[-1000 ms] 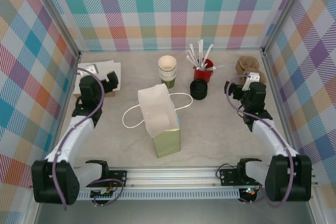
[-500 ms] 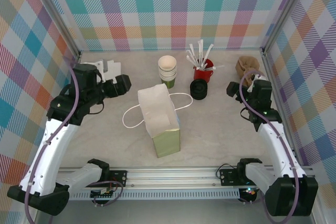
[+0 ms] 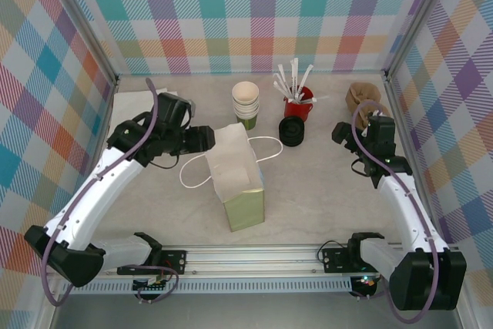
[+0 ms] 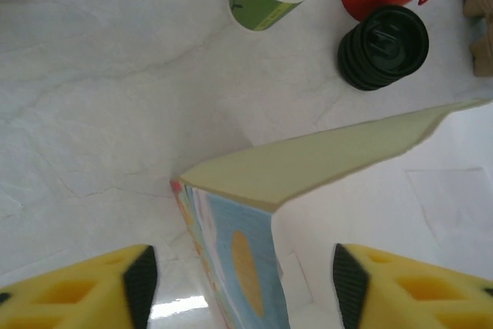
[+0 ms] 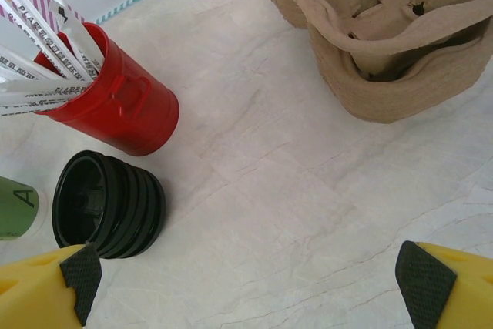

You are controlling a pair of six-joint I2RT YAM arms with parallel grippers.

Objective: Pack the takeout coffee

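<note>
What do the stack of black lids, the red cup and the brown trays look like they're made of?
The stack of black lids looks like moulded plastic, semi-gloss: thin ribbed rims with soft highlights. The red cup seems glossy plastic or coated metal; it shines, which one I can't tell. The brown trays look like matte pressed paper pulp: rough, fibrous, uneven edges.

The cups [image 3: 246,103] are pale green, cream inside; the lids [image 3: 292,131] black, the stick cup [image 3: 299,108] red. The trays [image 3: 360,98] are brown, the counter [image 3: 323,190] pale and veined, the walls [image 3: 231,13] pastel plaid.
</note>
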